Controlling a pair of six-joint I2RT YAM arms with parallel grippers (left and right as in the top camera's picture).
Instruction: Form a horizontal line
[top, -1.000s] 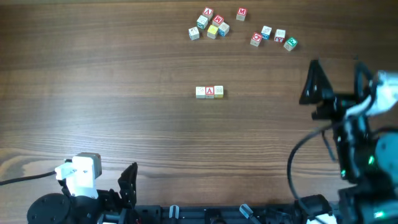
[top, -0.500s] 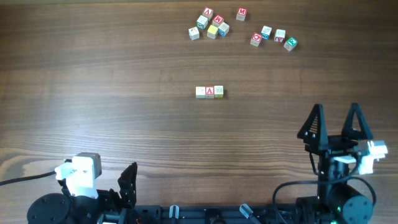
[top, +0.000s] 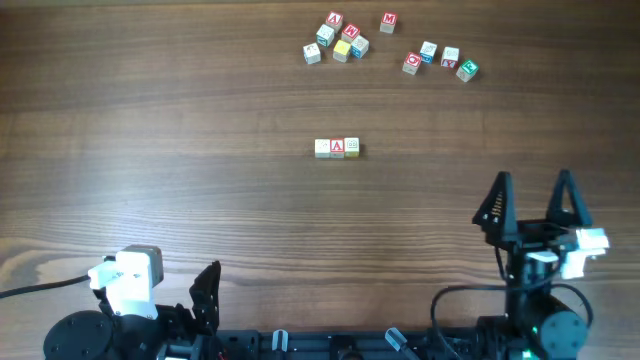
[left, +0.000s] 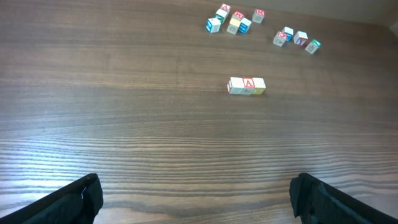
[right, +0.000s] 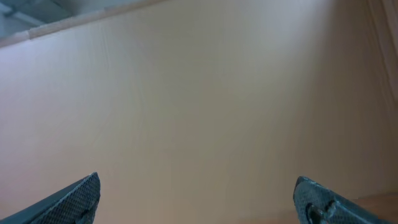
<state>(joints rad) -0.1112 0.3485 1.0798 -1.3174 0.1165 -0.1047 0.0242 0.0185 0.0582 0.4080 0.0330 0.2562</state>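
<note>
Overhead: wooden table (top: 150, 150).
Line (top: 337, 148): three cubes touching in a row, mid-table, far from every edge.
Spare cubes (top: 342, 48): two loose clusters near far edge.
Left gripper (left: 196, 180): near edge, fingers apart, empty.
Right gripper (top: 532, 178): near-right corner, fingers apart, empty.

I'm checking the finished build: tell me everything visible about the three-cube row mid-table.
The row is three small wooden-looking letter cubes sitting flat on the table, touching side by side in a straight left-to-right line: whitish cube, red-A cube, pale yellow cube. Nothing else touches it.
</note>
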